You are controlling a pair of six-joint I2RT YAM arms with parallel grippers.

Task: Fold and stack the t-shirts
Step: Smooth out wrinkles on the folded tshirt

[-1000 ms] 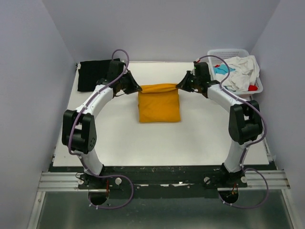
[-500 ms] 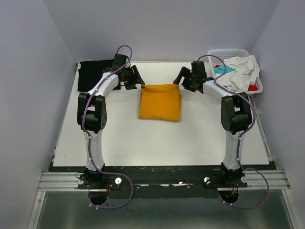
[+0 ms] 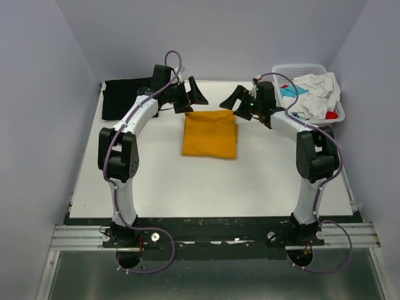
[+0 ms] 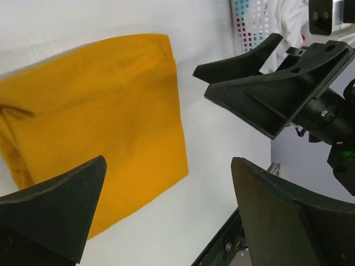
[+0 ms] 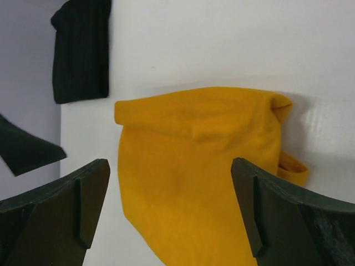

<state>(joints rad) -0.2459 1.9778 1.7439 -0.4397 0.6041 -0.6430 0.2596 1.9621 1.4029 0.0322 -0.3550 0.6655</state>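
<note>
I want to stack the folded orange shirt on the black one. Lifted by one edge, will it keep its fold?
Probably not: the mustard-orange t-shirt is soft cloth with rounded, puffy folds, so it would likely droop and open. It lies flat on the table, so it seems light. Pushed, it may bunch; a loose flap pokes out at one corner.

I'm getting bright, even overhead light, soft shadows on the white counter [image 3: 206,181]; jaws up close look a bit blurry on both wrist views.
</note>
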